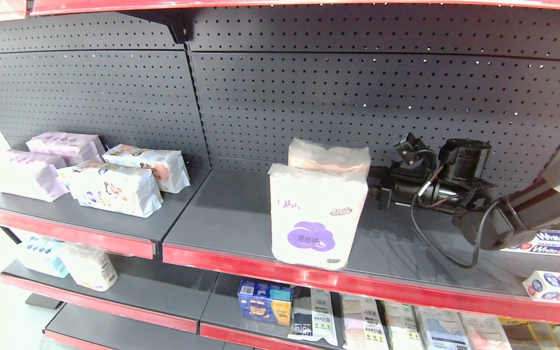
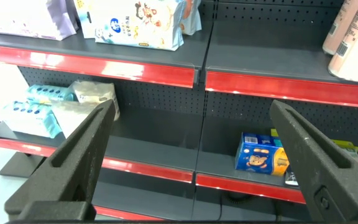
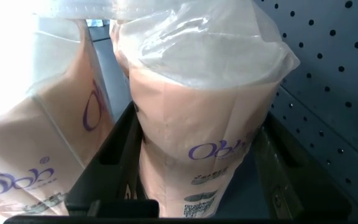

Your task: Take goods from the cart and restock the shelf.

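Pink tissue pack point(image 3: 199, 87) snug between the right gripper's point(image 3: 199, 134) fingers point(image 3: 114, 163)

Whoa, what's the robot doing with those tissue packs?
It is restocking a store shelf. Its right gripper is around a pink tissue pack standing at the back of the shelf, just behind a white pack with a purple cloud. It is gripping the pack. Its left gripper hangs open and empty, lower down, facing the lower shelves.
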Robot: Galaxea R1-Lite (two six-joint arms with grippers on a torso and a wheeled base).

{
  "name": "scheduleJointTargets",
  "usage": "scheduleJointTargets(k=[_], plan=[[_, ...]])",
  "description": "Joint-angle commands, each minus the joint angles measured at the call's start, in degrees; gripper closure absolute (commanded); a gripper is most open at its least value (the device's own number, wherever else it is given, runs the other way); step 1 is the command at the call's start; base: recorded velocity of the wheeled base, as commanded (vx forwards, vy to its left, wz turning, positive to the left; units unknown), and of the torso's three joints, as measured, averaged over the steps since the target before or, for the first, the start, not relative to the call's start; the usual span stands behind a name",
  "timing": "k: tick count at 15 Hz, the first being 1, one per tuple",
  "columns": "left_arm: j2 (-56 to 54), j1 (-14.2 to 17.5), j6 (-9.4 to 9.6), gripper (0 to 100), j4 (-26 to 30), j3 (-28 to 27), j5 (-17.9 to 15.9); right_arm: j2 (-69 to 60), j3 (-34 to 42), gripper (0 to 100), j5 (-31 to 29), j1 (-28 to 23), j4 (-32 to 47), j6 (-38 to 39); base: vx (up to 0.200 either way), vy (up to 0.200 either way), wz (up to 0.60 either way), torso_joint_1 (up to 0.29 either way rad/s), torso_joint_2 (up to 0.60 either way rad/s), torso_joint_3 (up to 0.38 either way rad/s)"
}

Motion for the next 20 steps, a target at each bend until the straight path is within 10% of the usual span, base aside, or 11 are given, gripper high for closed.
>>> scheduleJointTargets(k=[1,14,15,20], plan=[[0.1,0.0,0.07,0,0.0,0.0,0.0,0.1,-0.4,100,0.0,0.2,0.0,0.0,0.0,0.0,0.0,0.0,0.0,0.0],[0.1,0.0,-0.02,0,0.0,0.0,0.0,0.1,0.2,100,-0.4,0.3,0.0,-3.7,0.0,0.0,0.0,0.0,0.0,0.0],[0.1,0.0,0.07,0,0.0,0.0,0.0,0.0,0.2,0,-0.4,0.3,0.0,-3.7,0.0,0.0,0.0,0.0,0.0,0.0],[0.1,0.0,0.07,0,0.0,0.0,0.0,-0.2,0.3,0,-0.4,0.3,0.0,-4.1,0.0,0.0,0.0,0.0,0.0,0.0]])
